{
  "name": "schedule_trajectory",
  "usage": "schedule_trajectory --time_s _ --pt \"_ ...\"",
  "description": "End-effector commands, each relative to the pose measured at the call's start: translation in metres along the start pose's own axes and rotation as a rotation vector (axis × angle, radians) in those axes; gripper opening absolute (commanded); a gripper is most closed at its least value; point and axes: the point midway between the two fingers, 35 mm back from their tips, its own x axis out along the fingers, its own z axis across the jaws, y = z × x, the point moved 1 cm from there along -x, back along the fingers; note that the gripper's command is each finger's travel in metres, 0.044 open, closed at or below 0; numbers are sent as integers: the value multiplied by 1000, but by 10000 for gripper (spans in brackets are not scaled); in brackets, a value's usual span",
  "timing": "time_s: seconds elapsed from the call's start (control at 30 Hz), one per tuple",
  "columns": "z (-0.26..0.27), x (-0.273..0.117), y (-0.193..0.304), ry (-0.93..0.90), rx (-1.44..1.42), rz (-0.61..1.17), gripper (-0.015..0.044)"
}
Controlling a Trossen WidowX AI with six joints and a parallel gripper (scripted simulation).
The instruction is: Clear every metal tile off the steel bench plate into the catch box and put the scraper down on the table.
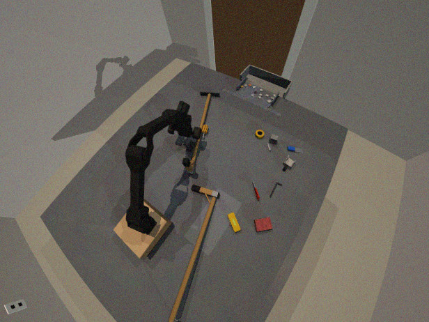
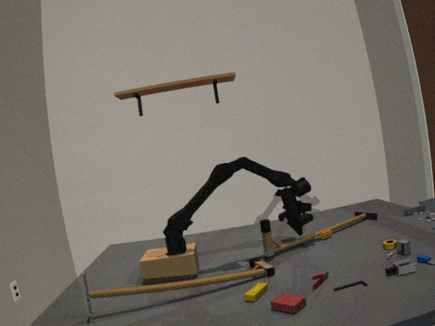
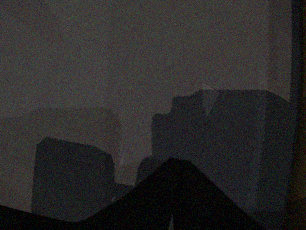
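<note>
- Prob. biggest risk: the tool (image 1: 191, 132) (image 2: 300, 232) (image 3: 172, 172) is closed w/ nothing in it. If lowered like so, it'd knock the upright grip (image 1: 186, 162) (image 2: 265, 226), not take it.
- Black-headed scraper (image 1: 205, 111) (image 2: 339, 226) lies on the surface (image 1: 226, 153) (image 2: 296, 262), head toward the plate (image 1: 253, 100), yellow thing (image 1: 205, 129) (image 2: 325, 233) right by its handle. A sideways bump could roll it or snag that.
- Wrong pick poss.: the other pole (image 1: 195, 251) (image 2: 176, 283) is long too; can't tell for sure which is "the long scraper", tho the arm (image 1: 136, 181) (image 2: 201, 194) is nearer the black-headed one.
- Tiles (image 1: 261, 90) (image 2: 428, 218) are on the plate, catch box (image 1: 262, 75) just beyond. A crooked push could spill some off the sides, b/c a long handle magnifies wrist error.
- Arm pose: raised from its base, bent at the elbow, reaching out; wrist turned down, tips angled at the surface, apart from the handle.
</note>
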Motion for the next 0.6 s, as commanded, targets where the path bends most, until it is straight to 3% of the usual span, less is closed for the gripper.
schedule_trajectory --time_s 0.0,0.57 --pt "-1 10 5 3 6 10 0" --pt "-14 10 2 4 5 11 0"
